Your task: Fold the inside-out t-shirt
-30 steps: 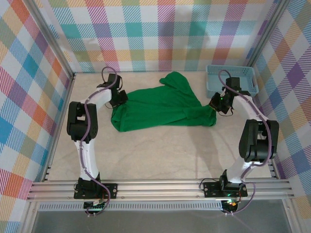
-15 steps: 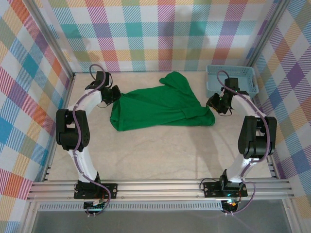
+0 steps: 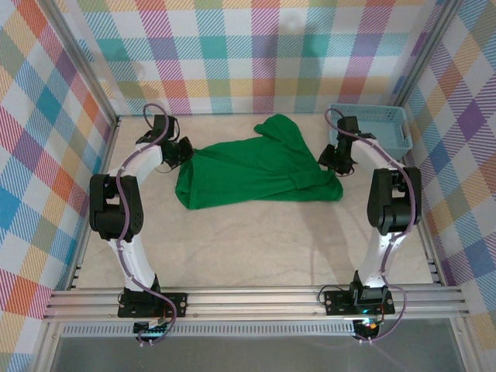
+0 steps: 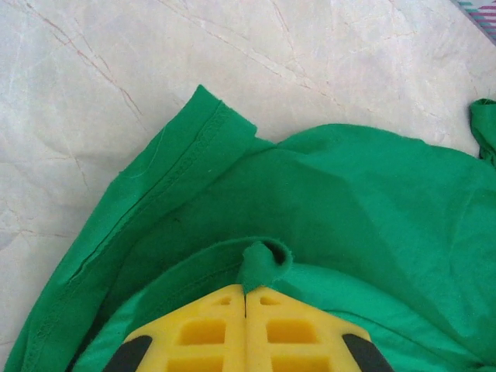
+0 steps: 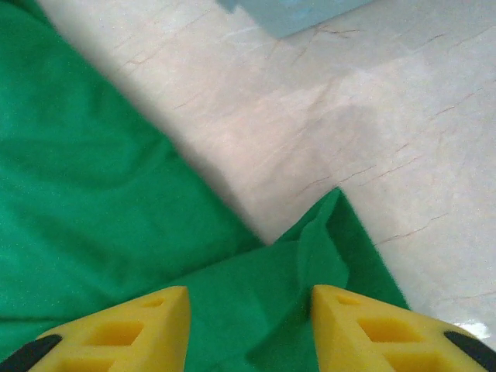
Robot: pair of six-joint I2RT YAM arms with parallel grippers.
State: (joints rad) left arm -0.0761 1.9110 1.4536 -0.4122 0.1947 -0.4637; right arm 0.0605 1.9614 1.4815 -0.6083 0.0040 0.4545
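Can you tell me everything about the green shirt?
The t-shirt is plain bright green, soft cloth, with stitched hems showing. It lies rumpled and spread out on the pale table, one part bunched up at the back. The left gripper pinches a fold at its left edge; the right gripper stands open over its right corner.

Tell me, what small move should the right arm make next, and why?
Probably lower the right fingers and close them on the t-shirt corner below them: they stand apart over the cloth, while the left fingers pinch a fold.
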